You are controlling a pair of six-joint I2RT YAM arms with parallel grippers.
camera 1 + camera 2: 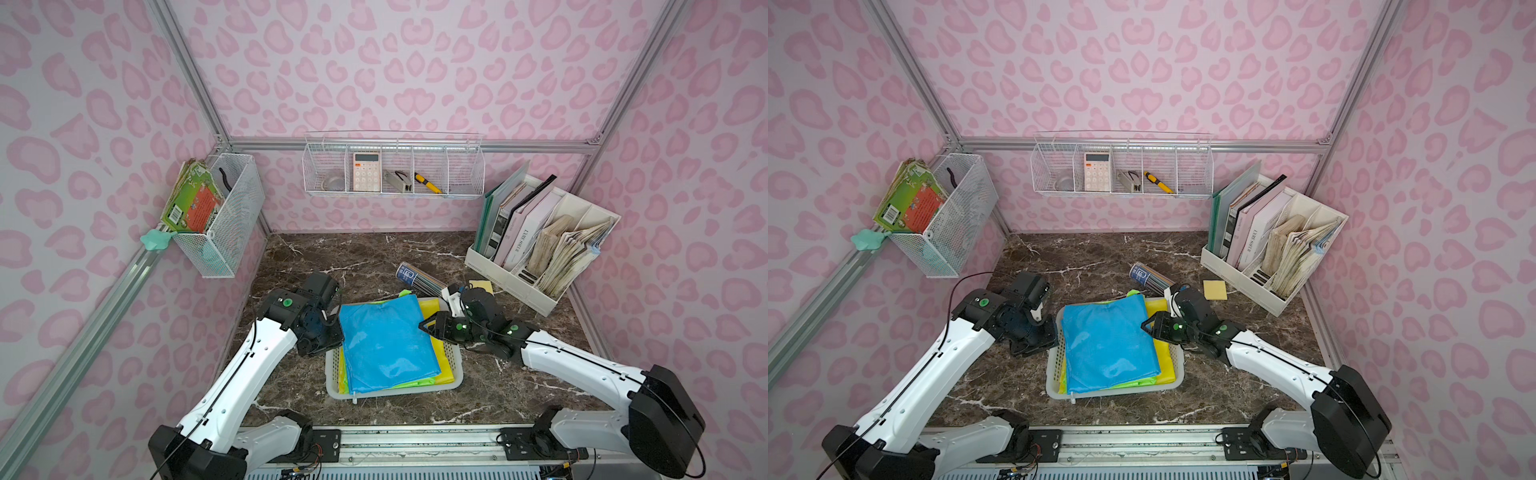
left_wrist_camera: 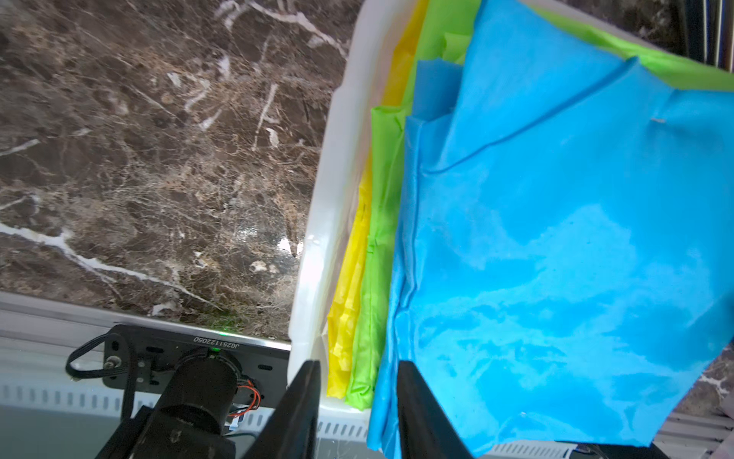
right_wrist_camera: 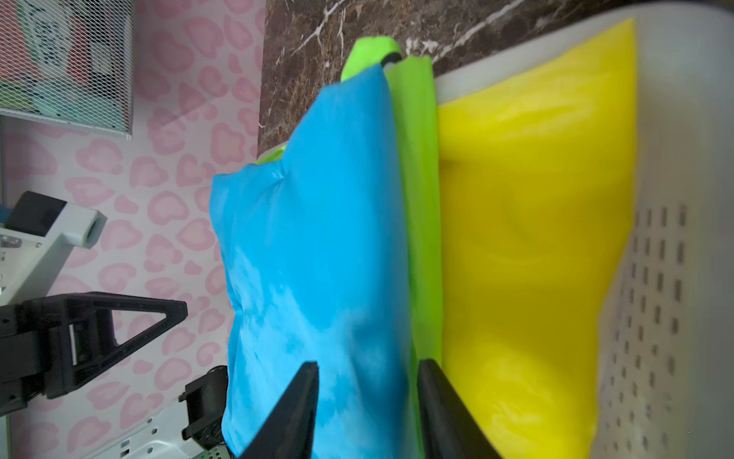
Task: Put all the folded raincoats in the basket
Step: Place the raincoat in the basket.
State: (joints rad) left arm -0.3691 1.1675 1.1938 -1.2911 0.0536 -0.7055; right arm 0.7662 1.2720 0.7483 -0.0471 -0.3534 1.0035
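The folded blue raincoat [image 1: 386, 345] [image 1: 1108, 345] lies on top of a green raincoat [image 1: 399, 384] and a yellow one [image 1: 446, 365] inside the low white perforated basket [image 1: 395, 393] [image 1: 1113, 393]. My left gripper [image 1: 333, 334] [image 2: 357, 363] is at the basket's left rim [image 2: 321, 238], jaws apart, with the blue raincoat's [image 2: 556, 258] edge lying loose against one finger. My right gripper [image 1: 426, 324] [image 3: 367, 363] is at the right side, jaws apart, straddling the blue edge [image 3: 317, 258] without pinching it.
A pencil tube [image 1: 419, 277] and a yellow note pad [image 1: 482, 286] lie just behind the basket. A white file organiser [image 1: 540, 249] stands at the back right. A wire-mesh bin [image 1: 224, 216] hangs on the left wall and a wire rack [image 1: 395, 166] on the back wall.
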